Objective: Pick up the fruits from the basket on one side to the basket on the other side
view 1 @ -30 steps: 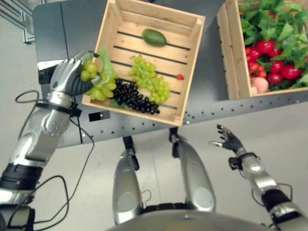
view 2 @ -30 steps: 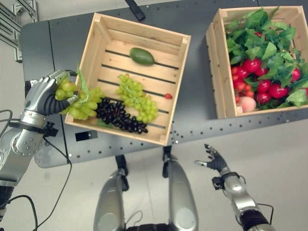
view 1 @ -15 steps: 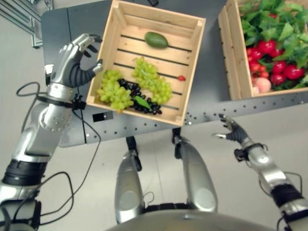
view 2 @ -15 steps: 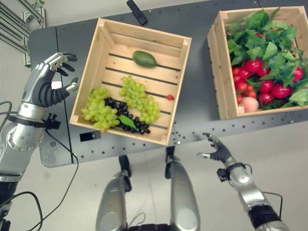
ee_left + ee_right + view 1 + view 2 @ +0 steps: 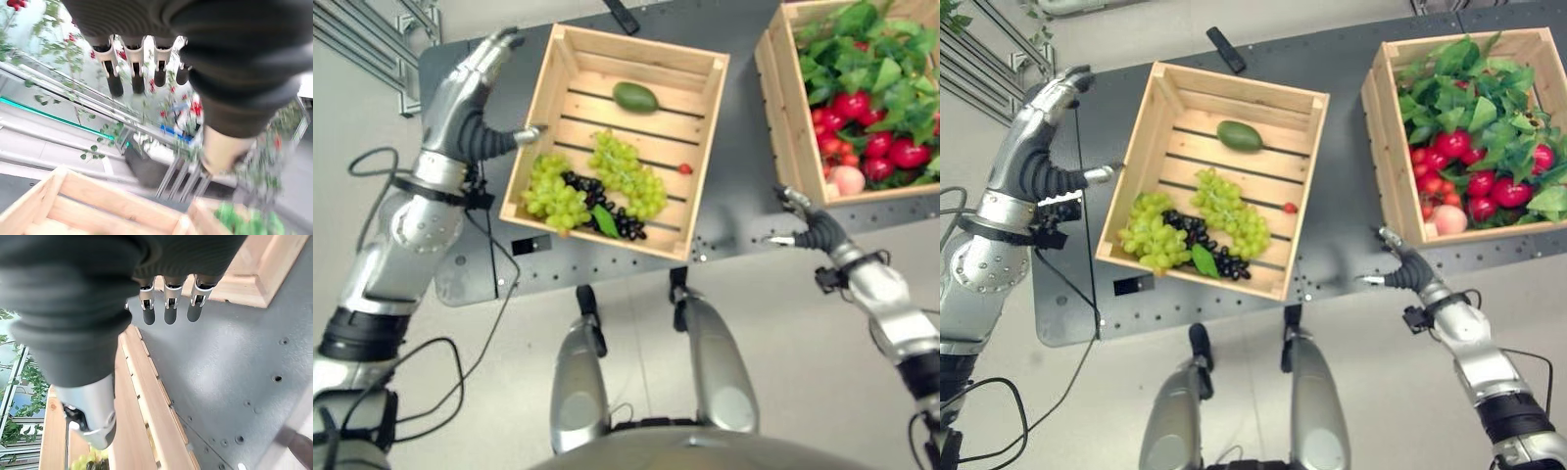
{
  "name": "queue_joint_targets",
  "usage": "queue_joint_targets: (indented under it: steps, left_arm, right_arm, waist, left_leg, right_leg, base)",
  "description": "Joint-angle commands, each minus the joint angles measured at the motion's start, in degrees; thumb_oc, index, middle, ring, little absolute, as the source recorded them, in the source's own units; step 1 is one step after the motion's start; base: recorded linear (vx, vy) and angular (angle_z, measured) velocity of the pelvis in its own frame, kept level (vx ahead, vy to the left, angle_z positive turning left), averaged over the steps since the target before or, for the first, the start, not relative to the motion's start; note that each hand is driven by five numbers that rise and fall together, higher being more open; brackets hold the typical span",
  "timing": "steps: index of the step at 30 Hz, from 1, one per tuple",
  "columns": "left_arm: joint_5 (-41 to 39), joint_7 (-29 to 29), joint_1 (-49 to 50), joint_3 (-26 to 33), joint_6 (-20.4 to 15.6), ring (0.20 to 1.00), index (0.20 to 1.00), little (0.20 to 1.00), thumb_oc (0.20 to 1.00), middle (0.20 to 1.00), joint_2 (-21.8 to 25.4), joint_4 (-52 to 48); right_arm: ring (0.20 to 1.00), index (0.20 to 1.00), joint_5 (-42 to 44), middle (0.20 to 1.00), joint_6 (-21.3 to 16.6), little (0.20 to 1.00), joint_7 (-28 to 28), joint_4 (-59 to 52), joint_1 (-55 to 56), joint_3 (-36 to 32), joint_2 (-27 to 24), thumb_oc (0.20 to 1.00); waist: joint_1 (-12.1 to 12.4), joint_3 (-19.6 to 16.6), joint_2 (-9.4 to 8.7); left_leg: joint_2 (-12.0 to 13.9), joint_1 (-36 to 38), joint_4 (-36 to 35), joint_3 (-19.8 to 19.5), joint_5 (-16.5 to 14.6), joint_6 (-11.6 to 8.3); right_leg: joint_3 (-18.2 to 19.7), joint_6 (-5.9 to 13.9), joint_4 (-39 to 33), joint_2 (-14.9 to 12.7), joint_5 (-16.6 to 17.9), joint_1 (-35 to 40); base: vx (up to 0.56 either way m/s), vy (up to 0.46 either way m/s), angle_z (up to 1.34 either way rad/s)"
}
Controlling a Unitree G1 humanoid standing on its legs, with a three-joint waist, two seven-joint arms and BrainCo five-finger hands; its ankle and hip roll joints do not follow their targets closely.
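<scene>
Nearest to us, our right robot hand (image 5: 1408, 273) hovers at the near edge of the grey tabletop (image 5: 1347, 211), fingers spread and relaxed, holding nothing; it sits just short of the near left corner of the right crate (image 5: 1379, 147). In the right wrist view the fingers (image 5: 168, 311) hang straight over the bare grey surface beside a wooden edge.

A little farther in stands the left crate (image 5: 1304, 181), turned at an angle on the tabletop. Along its near side lies a bunch of green grapes (image 5: 1149, 233), touching a bunch of dark grapes (image 5: 1205, 253) with a green leaf (image 5: 1205, 260) on top. A second bunch of green grapes (image 5: 1229, 209) lies in the middle, a small red fruit (image 5: 1290, 208) sits near the right wall, and a green mango (image 5: 1239, 136) rests toward the far side.

The right crate holds red fruits (image 5: 1474, 191) and one peach (image 5: 1449, 219) under a mass of green leaves (image 5: 1469, 88).

Our left robot hand (image 5: 1043, 132) is raised beside the left wall of the left crate, fingers straight and wide, the thumb pointing toward the crate, empty. The left wrist view shows its fingers (image 5: 137, 73) extended.

Farthest away, a small black object (image 5: 1226, 49) lies on the tabletop beyond the left crate.
</scene>
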Motion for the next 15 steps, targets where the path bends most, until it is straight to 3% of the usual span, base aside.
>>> queue_joint_targets:
  steps: [1,8,15]
  left_arm:
    - [5.71,0.26,-3.81,-3.69,-2.94,1.000,1.000,1.000,1.000,1.000,4.16,0.49]
    - [12.87,-0.10,-14.20,-15.58,-4.24,1.000,1.000,1.000,1.000,1.000,10.17,2.97]
    - [18.10,-0.36,-29.29,-31.98,-3.92,1.000,1.000,1.000,1.000,1.000,5.89,11.27]
  right_arm:
    - [1.000,1.000,0.85,1.000,-2.69,1.000,0.55,-3.54,0.05,1.55,1.15,1.000]
    - [1.000,1.000,-0.55,1.000,-3.03,1.000,2.37,-5.43,0.26,5.23,-0.66,1.000]
    - [1.000,1.000,-1.42,1.000,-3.33,1.000,2.97,-6.69,-1.85,9.77,-1.37,1.000]
  waist:
    - [-1.85,-1.65,-1.47]
    - [-2.84,-1.54,-1.54]
    - [-4.22,-1.11,-2.12]
  left_leg:
    - [0.76,-0.67,2.61,-0.37,-1.05,2.34]
    - [1.01,-1.80,3.31,-0.03,-0.92,2.19]
    - [1.13,-3.23,3.87,0.07,-0.94,2.03]
  right_leg:
    - [2.91,8.33,0.64,-2.92,-5.81,3.47]
    - [3.31,8.65,0.96,-2.83,-5.55,2.39]
    - [3.36,8.98,1.26,-2.67,-5.46,1.00]
  base:
    - [0.00,0.000,0.00]
    - [-0.01,0.001,-0.01]
    - [0.00,0.000,-0.02]
